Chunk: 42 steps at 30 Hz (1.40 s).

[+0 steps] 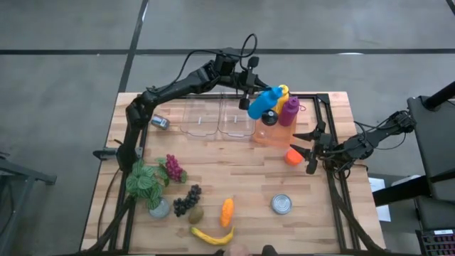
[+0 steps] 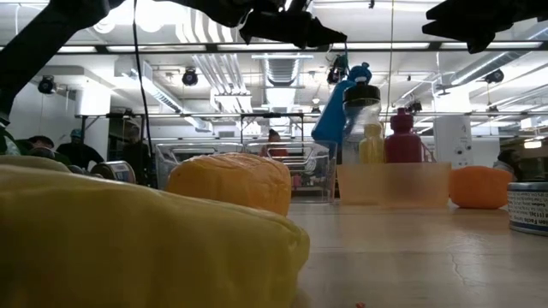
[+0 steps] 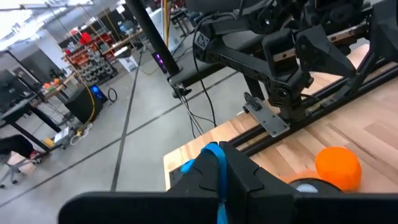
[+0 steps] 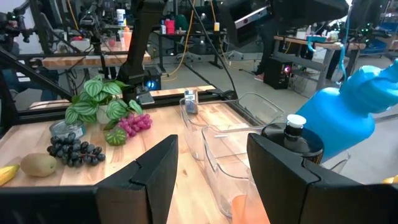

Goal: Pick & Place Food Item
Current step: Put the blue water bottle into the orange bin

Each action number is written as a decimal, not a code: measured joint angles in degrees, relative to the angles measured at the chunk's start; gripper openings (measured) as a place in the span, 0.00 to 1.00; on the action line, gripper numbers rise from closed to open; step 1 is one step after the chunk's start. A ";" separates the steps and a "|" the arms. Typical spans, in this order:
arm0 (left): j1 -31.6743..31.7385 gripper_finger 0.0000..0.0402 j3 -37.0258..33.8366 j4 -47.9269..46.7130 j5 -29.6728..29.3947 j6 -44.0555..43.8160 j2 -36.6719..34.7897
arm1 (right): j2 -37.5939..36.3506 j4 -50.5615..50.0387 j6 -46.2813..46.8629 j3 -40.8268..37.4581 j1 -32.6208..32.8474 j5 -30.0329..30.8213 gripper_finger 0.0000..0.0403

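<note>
Above the far bins, the left end effector (image 1: 250, 91) clamps the tilted blue bottle (image 1: 264, 102); the half-spread, empty right end effector (image 1: 311, 148) waits beside the orange fruit (image 1: 293, 157).

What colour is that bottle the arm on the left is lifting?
Bright blue. The blue bottle hangs tilted from the left gripper; the high view shows it best.

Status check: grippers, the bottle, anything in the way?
Left gripper shut on blue bottle, tilted above the bin. Right gripper open, empty, beside the orange. Other bottles crowd the bin.
</note>
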 joint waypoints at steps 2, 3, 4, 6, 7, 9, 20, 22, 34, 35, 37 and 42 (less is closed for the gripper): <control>0.00 0.01 0.00 0.98 0.02 0.00 0.00 | 0.01 0.00 -0.03 0.00 0.00 0.00 0.47; 0.04 0.01 0.00 1.31 0.03 0.00 0.00 | 0.01 0.00 0.03 0.00 0.00 0.00 0.47; 0.06 0.01 0.00 1.44 0.03 -0.02 -0.01 | 0.01 0.00 0.03 0.00 0.00 0.00 0.47; 0.11 0.01 0.00 1.49 0.20 -0.21 -0.02 | 0.01 0.00 -0.04 0.00 0.00 0.00 0.47; 0.11 0.01 -0.02 1.49 0.21 -0.22 -0.01 | 0.01 0.00 -0.02 0.00 0.00 0.00 0.47; 0.08 0.01 -0.09 1.78 0.27 -0.17 0.30 | -0.01 0.00 0.02 0.00 0.00 0.00 0.47; 0.02 0.01 -0.15 4.58 2.98 -1.19 1.82 | -0.01 0.00 -0.03 0.00 0.00 0.00 0.47; 0.02 0.01 -0.15 4.57 3.40 -1.27 1.92 | -0.01 0.00 0.03 0.00 0.00 0.00 0.47; -0.28 0.01 -1.12 4.39 3.66 -1.70 1.97 | -0.01 0.01 -0.04 0.00 0.00 0.00 0.47; -0.30 0.01 -1.16 3.99 3.66 -1.81 1.97 | 0.01 0.00 0.00 0.00 0.00 0.00 0.47; -0.36 0.01 -1.18 3.49 3.67 -2.14 2.30 | 0.01 0.00 0.02 0.00 0.00 0.00 0.47; -0.39 0.01 -1.25 3.23 3.70 -3.40 3.84 | -0.01 0.00 0.03 0.00 0.00 0.00 0.47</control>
